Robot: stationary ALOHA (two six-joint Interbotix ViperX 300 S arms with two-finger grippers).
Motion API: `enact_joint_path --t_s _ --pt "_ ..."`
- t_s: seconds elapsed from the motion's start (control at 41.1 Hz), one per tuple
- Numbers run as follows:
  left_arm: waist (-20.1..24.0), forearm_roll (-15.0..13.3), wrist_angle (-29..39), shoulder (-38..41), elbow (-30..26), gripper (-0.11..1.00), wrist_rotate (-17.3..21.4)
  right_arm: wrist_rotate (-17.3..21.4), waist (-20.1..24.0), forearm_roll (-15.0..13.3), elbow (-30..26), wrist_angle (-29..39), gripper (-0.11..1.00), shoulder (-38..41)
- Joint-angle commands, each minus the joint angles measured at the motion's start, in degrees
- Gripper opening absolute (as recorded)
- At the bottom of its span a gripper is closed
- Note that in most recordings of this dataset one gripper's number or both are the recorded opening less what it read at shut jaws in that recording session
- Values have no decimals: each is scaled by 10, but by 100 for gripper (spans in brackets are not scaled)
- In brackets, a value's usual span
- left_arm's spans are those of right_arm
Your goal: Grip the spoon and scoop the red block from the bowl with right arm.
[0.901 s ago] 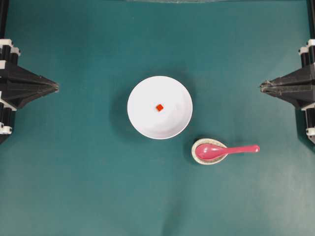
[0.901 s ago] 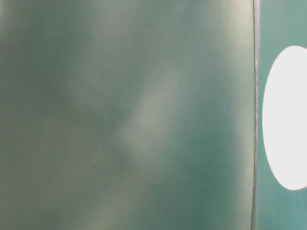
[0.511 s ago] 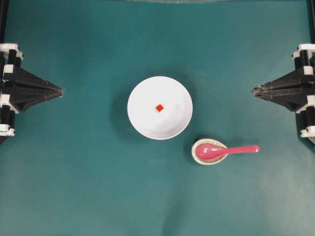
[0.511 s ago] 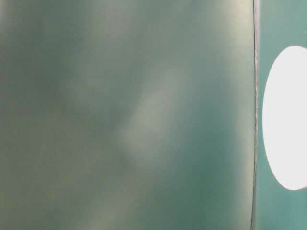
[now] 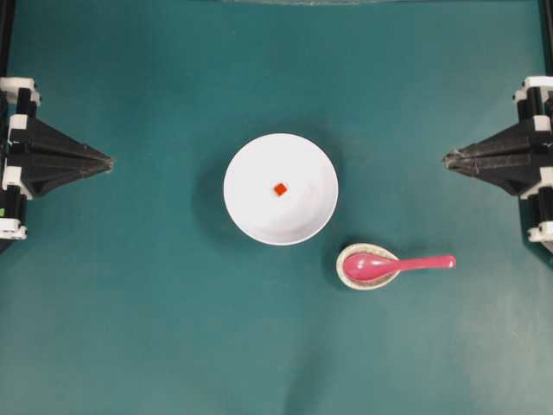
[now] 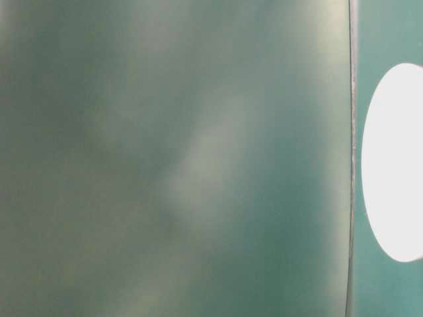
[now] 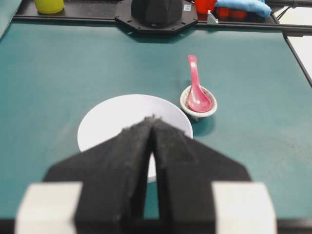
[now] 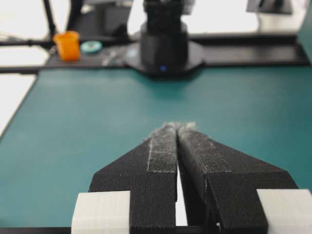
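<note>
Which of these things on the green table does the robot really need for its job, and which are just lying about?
Needed:
spoon
red block
bowl
right gripper, shut, empty

Just there:
speckled rest under the spoon's scoop
left gripper, shut, idle
orange cup and yellow cup beyond the table edges
</note>
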Motion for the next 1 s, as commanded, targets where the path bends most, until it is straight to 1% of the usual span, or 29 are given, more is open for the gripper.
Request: enact_joint_path --t_s 0.0,0.049,0.097,0.268,0.365,0.511,0.658,0.755,0.828,0.925,0.974 --pt "2 -1 -3 4 -15 0 1 1 7 2 -16 -3 1 3" --pt "2 -1 -2 4 -16 0 1 2 10 2 -16 -3 2 3" --pt "2 0 -3 4 -16 0 1 4 11 3 -16 -3 8 3" --pt "2 -1 -2 4 -15 0 4 22 11 10 -14 1 46 8" --pt "2 -1 -2 4 -15 0 5 30 12 11 -13 16 57 16" --pt "2 -1 -2 4 -15 0 5 32 23 11 -7 26 57 33" --pt "2 -1 0 4 -15 0 6 32 47 22 14 9 57 79" --pt "4 -1 2 4 -14 0 5 32 69 45 38 -49 57 122" --pt "4 -1 3 4 -15 0 5 32 83 67 60 -113 57 156" --pt "6 -1 4 4 -14 0 5 32 115 111 89 -216 57 210" --pt "6 -1 4 4 -15 0 5 32 129 127 96 -253 57 229"
